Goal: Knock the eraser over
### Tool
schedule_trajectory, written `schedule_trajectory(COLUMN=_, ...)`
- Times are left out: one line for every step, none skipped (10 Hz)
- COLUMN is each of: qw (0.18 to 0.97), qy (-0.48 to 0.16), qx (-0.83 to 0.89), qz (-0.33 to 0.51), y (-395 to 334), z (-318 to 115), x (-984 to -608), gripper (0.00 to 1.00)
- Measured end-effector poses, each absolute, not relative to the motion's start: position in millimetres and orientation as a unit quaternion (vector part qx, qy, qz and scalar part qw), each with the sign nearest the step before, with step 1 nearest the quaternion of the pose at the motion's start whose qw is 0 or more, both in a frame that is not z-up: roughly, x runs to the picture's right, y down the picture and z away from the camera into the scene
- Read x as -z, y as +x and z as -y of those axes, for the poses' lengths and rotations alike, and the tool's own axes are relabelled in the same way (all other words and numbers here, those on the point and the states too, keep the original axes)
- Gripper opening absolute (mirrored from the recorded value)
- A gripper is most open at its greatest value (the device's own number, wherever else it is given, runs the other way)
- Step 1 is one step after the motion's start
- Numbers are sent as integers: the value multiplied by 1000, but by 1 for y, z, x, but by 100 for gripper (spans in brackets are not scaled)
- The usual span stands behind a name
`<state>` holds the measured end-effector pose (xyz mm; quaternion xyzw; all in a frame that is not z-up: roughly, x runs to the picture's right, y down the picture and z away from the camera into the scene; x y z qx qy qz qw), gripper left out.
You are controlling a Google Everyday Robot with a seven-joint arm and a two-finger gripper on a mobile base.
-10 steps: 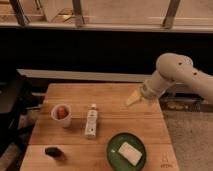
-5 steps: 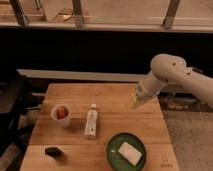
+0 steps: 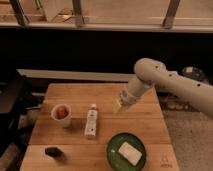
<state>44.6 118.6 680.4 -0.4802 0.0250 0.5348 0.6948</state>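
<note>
1. Wooden tabletop (image 3: 145,125) set against a dark wall, with railings running across the top. That's our stage.
2. Over the middle-right of the tabletop hangs the gripper (image 3: 119,104), its pale tip angled down and to picture-left. Whether it is released or clenched, I cannot tell.
3. One step out, to picture-left and a touch nearer the camera, is a white bottle. I take it to be the long white piece with the pale top. It looks to be lying on its side, cap pointing away from the camera, and it sits near the gripper with bare wood between them.
4. So the play, as I read it, is a sideways sweep to picture-left, striking high on the eraser to tip it.
5. Further out, a white cup (image 3: 61,114) stands just beyond the bottle and is worth watching.
6. Towards the front edge are a green plate (image 3: 111,149) carrying a pale block (image 3: 129,151), and a small dark object (image 3: 52,151) in the front-left corner.
</note>
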Motion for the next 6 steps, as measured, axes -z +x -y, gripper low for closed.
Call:
schedule_trajectory(qw=693, qy=-500, qx=-519, qz=-15, y=26, z=-126, x=-676, gripper=0)
schedule_trajectory(qw=689, qy=-522, qx=-503, qz=-5, y=7, z=-136, x=-668, gripper=0)
schedule_trajectory(qw=687, qy=-539, qx=-487, qz=3, y=-8, z=-145, x=-661, gripper=0)
schedule_trajectory(qw=689, qy=-553, qx=-469, qz=9, y=-24, z=-153, x=-654, gripper=0)
schedule_trajectory(qw=688, qy=-554, qx=-468, qz=10, y=-25, z=-154, x=-654, gripper=0)
schedule_trajectory(qw=688, qy=-553, qx=-469, qz=9, y=-24, z=-154, x=-654, gripper=0)
